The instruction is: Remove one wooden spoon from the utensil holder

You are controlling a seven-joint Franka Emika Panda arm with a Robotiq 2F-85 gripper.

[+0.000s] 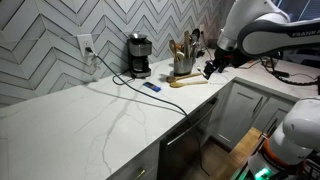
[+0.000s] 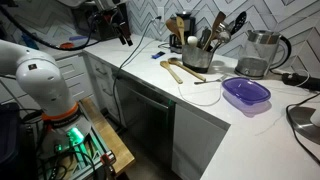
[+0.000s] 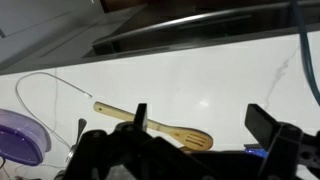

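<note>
A pale wooden slotted spoon (image 3: 155, 127) lies flat on the white counter, in front of the utensil holder in both exterior views (image 1: 188, 82) (image 2: 178, 70). The silvery utensil holder (image 1: 183, 64) (image 2: 197, 57) stands upright against the wall with several wooden and dark utensils in it. My gripper (image 3: 200, 125) is open and empty and hangs above the counter, with the spoon's slotted end lying between its fingers in the wrist view. In the exterior views the gripper (image 1: 212, 68) (image 2: 124, 32) is beside the holder and clear of it.
A black and silver coffee maker (image 1: 138, 55) stands by the wall, and a cord runs from an outlet over the counter's front edge. A small blue object (image 1: 150, 87) lies on the counter. A purple dish (image 2: 246, 93) (image 3: 18, 138) and a glass kettle (image 2: 257, 52) sit past the holder. The counter's front edge (image 2: 150, 85) is close.
</note>
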